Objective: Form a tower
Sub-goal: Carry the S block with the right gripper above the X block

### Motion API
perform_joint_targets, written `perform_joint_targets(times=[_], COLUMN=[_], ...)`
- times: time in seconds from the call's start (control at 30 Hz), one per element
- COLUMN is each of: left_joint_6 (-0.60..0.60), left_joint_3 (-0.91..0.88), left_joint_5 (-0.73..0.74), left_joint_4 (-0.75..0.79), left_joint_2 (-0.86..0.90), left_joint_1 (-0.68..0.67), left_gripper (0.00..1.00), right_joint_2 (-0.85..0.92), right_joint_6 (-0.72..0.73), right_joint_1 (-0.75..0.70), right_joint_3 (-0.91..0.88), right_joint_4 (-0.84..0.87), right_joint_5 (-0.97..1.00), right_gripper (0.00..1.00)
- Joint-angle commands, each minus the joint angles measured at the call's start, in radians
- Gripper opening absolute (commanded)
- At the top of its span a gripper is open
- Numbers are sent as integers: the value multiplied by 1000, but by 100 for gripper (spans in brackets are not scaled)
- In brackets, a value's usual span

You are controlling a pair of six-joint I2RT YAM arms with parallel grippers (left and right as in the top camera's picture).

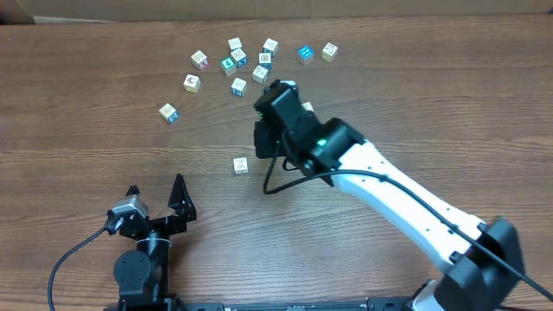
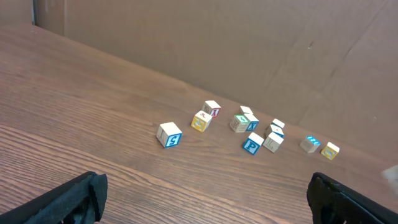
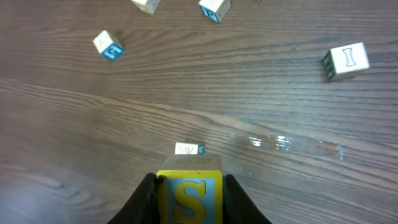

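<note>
No tower shows in any view. My right gripper (image 3: 189, 200) is shut on a pale wooden cube (image 3: 189, 194) whose near face is yellow with a yellow S on blue. It hangs above the table. Beneath it and a little farther off, a single whitish cube (image 3: 189, 149) rests on the wood; from overhead this cube (image 1: 240, 165) lies just left of the right gripper (image 1: 264, 138), whose wrist hides the held cube. My left gripper (image 1: 155, 185) stands open near the front left; nothing lies between its fingers (image 2: 81, 198).
Several loose cubes (image 1: 239, 59) are scattered along the far side, also in the left wrist view (image 2: 249, 124). One cube (image 1: 168, 112) lies apart at the left. A cube marked I (image 3: 346, 61) sits to the right of the held one. A brown wall (image 2: 249, 43) backs the table.
</note>
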Motion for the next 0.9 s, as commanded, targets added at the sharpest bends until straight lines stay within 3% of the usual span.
perform_joint_targets(times=[0.0, 0.4, 0.87], left_joint_6=[-6, -6, -6], left_joint_3=[-3, -3, -3], left_joint_5=[5, 5, 5], left_joint_4=[2, 2, 2], left_joint_2=[-8, -8, -8], left_joint_1=[-3, -3, -3], left_gripper=[100, 99, 99], right_joint_2=[68, 155, 259], right_joint_6=[25, 71, 70], right_joint_1=[34, 139, 152], right_joint_3=[-1, -1, -1], right_joint_4=[33, 92, 143], right_joint_5=[44, 248, 241], right_gripper=[4, 4, 4])
